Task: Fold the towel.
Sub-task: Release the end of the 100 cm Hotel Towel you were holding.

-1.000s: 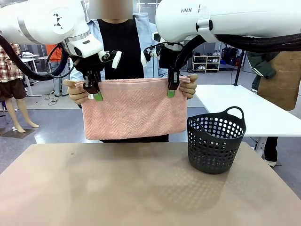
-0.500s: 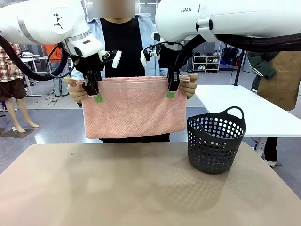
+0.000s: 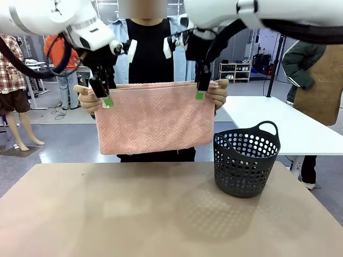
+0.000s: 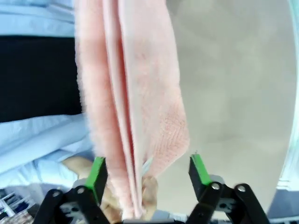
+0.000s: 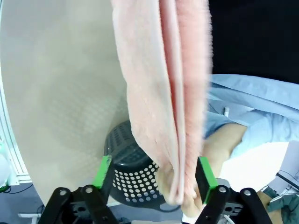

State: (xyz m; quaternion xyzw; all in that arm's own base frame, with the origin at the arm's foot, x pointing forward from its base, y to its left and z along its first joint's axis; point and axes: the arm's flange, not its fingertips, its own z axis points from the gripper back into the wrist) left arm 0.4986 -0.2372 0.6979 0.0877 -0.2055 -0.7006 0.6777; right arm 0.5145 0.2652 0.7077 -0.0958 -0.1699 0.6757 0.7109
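Person's hands (image 3: 218, 96) hold towel (image 3: 153, 120) up by corners; left fingers (image 4: 98, 172) and right fingers (image 5: 103, 170) spread wide, straddling top edge, probably not touching.

Towel (image 3: 154, 119) held up, L gripper (image 3: 107, 100), R gripper (image 3: 200, 94) at corners

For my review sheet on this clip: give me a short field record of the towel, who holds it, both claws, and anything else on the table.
towel: pale pink towel, doubled in layers, hanging in the air
held by: person's hands, one at each top corner
left claw: open, fingers astride the top edge by a corner
right claw: open, astride the other top corner
basket: dark perforated basket, upright on the table's right side
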